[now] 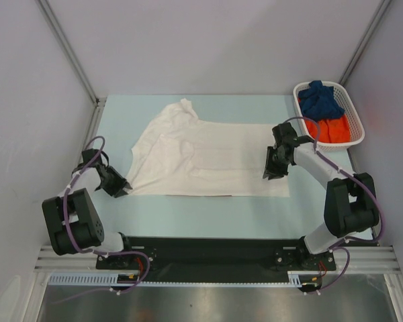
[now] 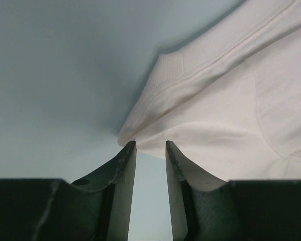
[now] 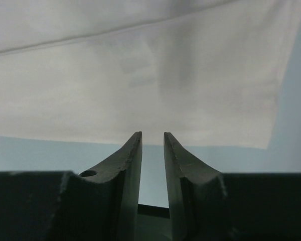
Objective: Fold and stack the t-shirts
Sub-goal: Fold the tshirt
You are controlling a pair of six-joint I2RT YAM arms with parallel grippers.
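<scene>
Pale blue table (image 1: 188, 208) fills the middle of the top view, with plain gray walls around it. You see the white t-shirt (image 1: 208, 157) spread out flat in the middle of the table, its neck toward the upper left of the frame.

Look at the upper right corner. A white basket (image 1: 354, 115) sits there. A dark blue t-shirt (image 1: 320, 100) and an orange t-shirt (image 1: 332, 129) lie bunched up inside it, the blue one toward the top.

Your left gripper (image 1: 119, 190) is low at the left side of the frame, right by the bottom left corner of the white shirt. In the left wrist view its two fingers (image 2: 125, 165) stand a little apart, and the shirt's edge lies just past the tips. No cloth is between them.

Your right gripper (image 1: 272, 171) is over the right end of the white shirt. In the right wrist view its fingers (image 3: 180, 160) are also a little apart, with only table showing in the gap. The shirt's edge runs just past the tips.
</scene>
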